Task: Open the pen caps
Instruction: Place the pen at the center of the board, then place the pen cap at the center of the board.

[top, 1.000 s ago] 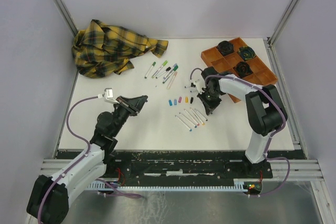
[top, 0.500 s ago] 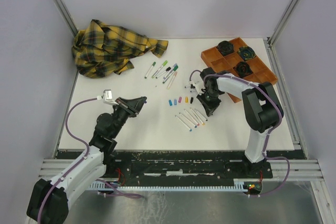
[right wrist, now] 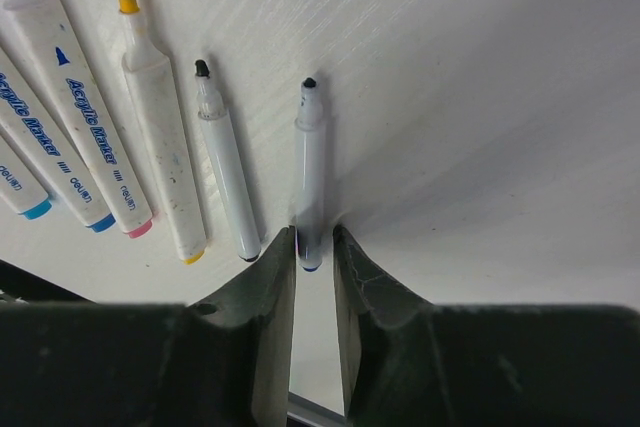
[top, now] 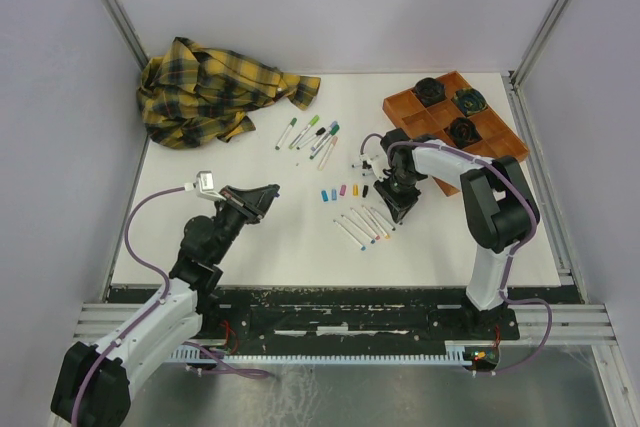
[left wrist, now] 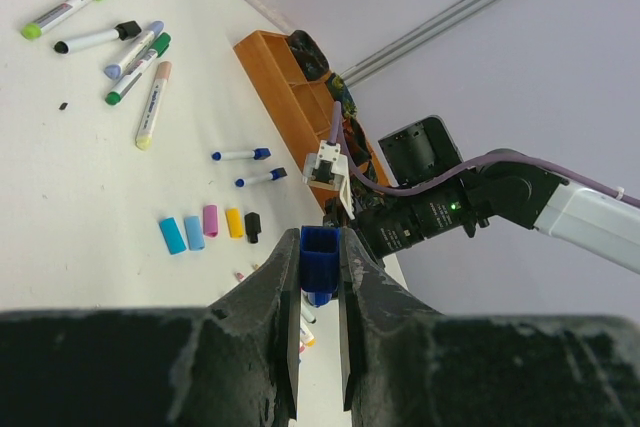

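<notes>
Setting the bare pen [right wrist: 311, 167] down, your right end effector [right wrist: 313, 237] straddles it (grip unclear); the left end effector [left wrist: 318, 247], pinching a blue cap [left wrist: 319, 265], should release next.

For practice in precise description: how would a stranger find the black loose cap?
Start at the orange tray on the right of the table, then look left of it to the short row of five loose caps in mid-table. The black cap is the end one nearest the tray, next to a yellow cap; the others are pink and blue.
</notes>
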`<state>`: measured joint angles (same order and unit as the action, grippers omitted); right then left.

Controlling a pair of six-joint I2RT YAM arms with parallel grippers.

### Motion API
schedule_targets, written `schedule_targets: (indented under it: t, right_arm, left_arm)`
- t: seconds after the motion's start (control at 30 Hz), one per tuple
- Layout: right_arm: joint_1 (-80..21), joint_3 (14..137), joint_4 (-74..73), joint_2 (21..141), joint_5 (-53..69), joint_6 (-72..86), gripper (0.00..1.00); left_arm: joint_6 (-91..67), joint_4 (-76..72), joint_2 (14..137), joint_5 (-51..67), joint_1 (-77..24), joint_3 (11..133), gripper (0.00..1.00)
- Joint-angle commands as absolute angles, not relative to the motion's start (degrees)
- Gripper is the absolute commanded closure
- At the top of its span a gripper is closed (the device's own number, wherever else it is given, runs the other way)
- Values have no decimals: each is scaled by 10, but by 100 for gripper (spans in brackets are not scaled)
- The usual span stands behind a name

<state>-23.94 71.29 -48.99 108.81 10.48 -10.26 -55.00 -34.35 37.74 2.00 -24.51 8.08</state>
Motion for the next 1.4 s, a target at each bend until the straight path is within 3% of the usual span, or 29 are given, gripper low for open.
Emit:
schedule_targets:
  t: [0.0,0.8,1.13,1.37]
  right_arm:
    - [-238,733,-491,1094,108,-94,71]
    - [-213,727,-481,948,163,-105,65]
    - [-156,716,-470,856,282,-96,65]
    - [-118,698,-443,791,305,-79,65]
  left_arm:
    - [-521,-358,370,22,-245,83,97]
    - [-558,-436,469,84,-253,97,97]
    - [-535,-461,593,30,-344,160,97]
    - [-491,-371,702,-63,-439,271,97]
